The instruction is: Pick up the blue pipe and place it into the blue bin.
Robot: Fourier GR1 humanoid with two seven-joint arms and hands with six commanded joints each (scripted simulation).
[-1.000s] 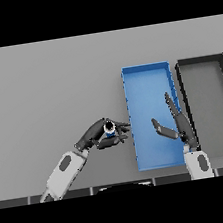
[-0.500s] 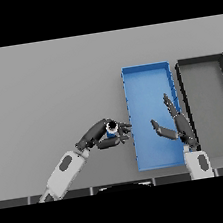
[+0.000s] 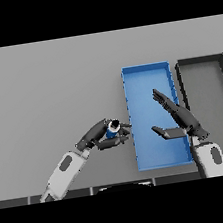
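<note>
In the head view, the left robot hand is curling its fingers around the small blue pipe, just left of the shallow blue rectangular bin on the grey bench. The right robot hand, fingers spread, is hovering over the bin and could block the drop; the pipe might also catch the near-left wall.

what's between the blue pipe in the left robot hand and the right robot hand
In the head view, only the blue bin's left wall and bare floor lie between the blue pipe and the right robot hand.
</note>
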